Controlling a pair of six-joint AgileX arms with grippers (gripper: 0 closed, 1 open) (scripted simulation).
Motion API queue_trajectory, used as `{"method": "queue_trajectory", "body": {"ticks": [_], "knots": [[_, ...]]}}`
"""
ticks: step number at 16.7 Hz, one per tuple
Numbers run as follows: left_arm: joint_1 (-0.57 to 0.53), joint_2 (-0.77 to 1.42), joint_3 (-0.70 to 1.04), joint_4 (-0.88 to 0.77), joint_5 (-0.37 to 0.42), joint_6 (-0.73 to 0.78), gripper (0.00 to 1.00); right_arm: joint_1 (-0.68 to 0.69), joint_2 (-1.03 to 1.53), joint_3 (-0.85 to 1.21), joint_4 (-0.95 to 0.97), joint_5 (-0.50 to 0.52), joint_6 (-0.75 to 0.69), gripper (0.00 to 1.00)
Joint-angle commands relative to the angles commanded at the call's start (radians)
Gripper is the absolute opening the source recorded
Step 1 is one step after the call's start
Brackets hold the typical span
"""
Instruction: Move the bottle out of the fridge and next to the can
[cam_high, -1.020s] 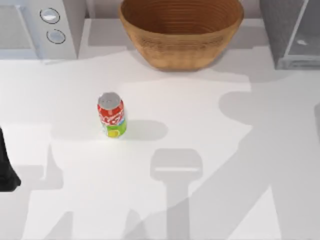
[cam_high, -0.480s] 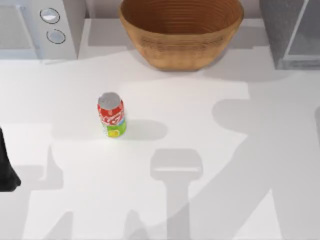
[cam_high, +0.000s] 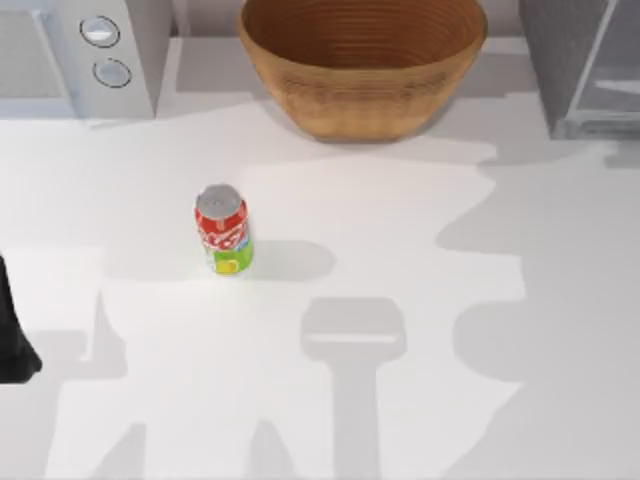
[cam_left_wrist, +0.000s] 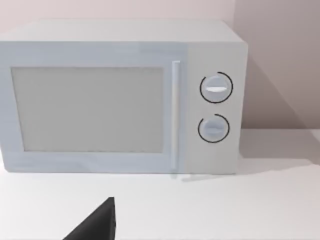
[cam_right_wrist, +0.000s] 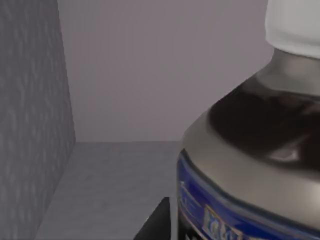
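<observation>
The bottle is seen close up inside the fridge, its cap cut off. The can stands mid-table. Whether either gripper is clenched cannot be told.

Not much that can actually be read here. White lettering is seen on the red band of the can from the top view, but no word can be made out. On the bottle, pale characters are printed on a blue label band in the right wrist view, too blurred to be spelled out.
</observation>
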Motion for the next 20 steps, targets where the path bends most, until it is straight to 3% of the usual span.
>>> {"method": "queue_trajectory", "body": {"ticks": [8, 11, 15, 20], "knots": [[0.000, 0.000, 0.000, 0.000, 0.000, 0.000, 1.00, -0.006, -0.074, -0.085, 0.040, -0.012, 0.002, 0.00], [0.000, 0.000, 0.000, 0.000, 0.000, 0.000, 1.00, 0.059, -0.032, -0.067, 0.065, 0.055, 0.002, 0.00], [0.000, 0.000, 0.000, 0.000, 0.000, 0.000, 1.00, 0.293, 0.078, -0.027, 0.122, 0.290, -0.001, 0.00], [0.000, 0.000, 0.000, 0.000, 0.000, 0.000, 1.00, 0.723, 0.211, 0.026, 0.195, 0.721, -0.007, 0.00]]}}
